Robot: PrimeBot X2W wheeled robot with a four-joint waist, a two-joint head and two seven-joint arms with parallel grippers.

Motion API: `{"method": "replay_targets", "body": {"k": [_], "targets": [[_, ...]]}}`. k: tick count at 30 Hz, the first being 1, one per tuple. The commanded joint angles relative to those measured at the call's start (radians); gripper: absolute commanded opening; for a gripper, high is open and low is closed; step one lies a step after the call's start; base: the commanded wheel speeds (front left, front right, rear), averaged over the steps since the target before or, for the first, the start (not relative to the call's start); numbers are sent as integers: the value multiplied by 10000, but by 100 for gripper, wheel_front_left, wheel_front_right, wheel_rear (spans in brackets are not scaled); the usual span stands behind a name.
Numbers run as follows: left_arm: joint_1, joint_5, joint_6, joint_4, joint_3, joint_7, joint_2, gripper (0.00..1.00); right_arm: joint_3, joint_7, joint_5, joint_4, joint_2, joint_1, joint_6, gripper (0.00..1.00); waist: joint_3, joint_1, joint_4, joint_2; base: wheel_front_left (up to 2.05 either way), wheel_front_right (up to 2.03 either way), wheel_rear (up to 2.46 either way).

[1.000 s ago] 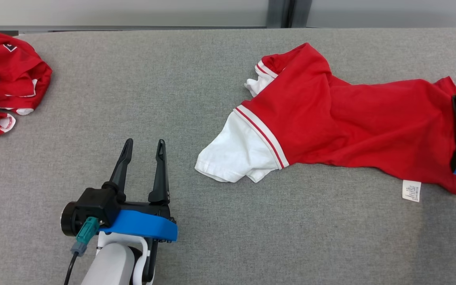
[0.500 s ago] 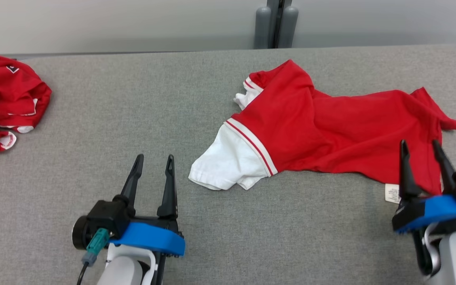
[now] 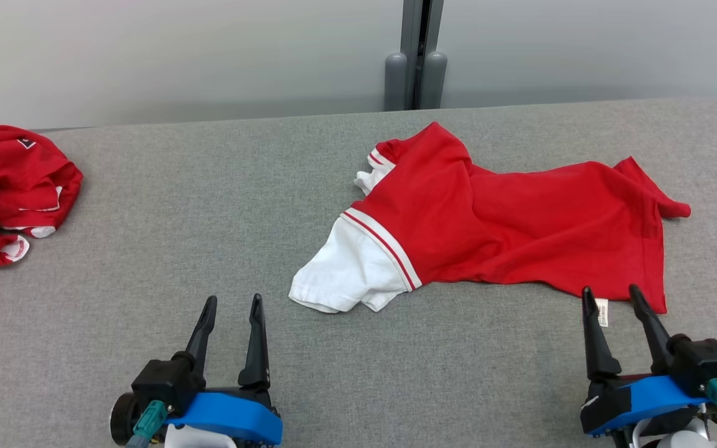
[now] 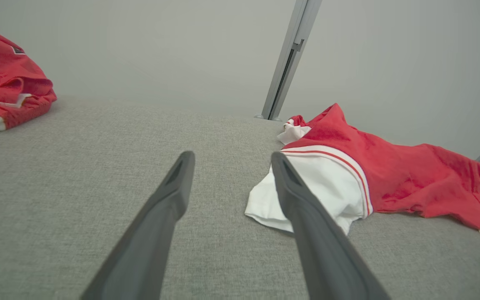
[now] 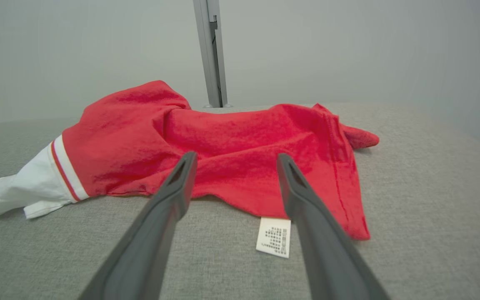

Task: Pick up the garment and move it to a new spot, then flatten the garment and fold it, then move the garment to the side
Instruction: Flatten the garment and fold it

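Now | garment (image 3: 508,218): red w/ white sleeve (image 3: 346,277), rumpled | prob. inside-out

Shirt (image 3: 520,230): red body; white sleeve (image 3: 346,274), joined by a white band carrying one thin red stripe. Label (image 3: 602,311): white, dark print. Table (image 3: 209,218): grey, flecked weave. Second shirt (image 3: 10,186): red, white trim. Left claw (image 3: 233,300) and right claw (image 3: 610,290): black, blue at the base. Wall (image 3: 147,56): pale grey.
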Motion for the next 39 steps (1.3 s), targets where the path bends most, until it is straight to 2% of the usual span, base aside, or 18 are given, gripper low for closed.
{"method": "replay_targets", "body": {"k": [1,12,29,33,39], "targets": [[92,-10,66,49,36,-25,-11,100,46,-59,47,48,-9,145,-2,100,-29,1,0,0,0,0,0],[114,-105,296,570,98,-25,-27,100,241,-95,-73,225,-7,74,-2,100,-189,1,89,0,0,0,0],[78,-89,269,699,-92,-18,-28,100,493,-126,-58,236,-6,4,-2,100,-237,1,124,0,0,0,0],[-447,76,172,879,-341,406,67,100,423,-111,-162,131,-6,-166,-2,100,-67,1,54,0,0,0,0],[-1499,88,32,1385,-787,2011,89,100,352,93,-263,-43,-7,-362,-2,100,181,1,-222,0,0,0,0]]}}
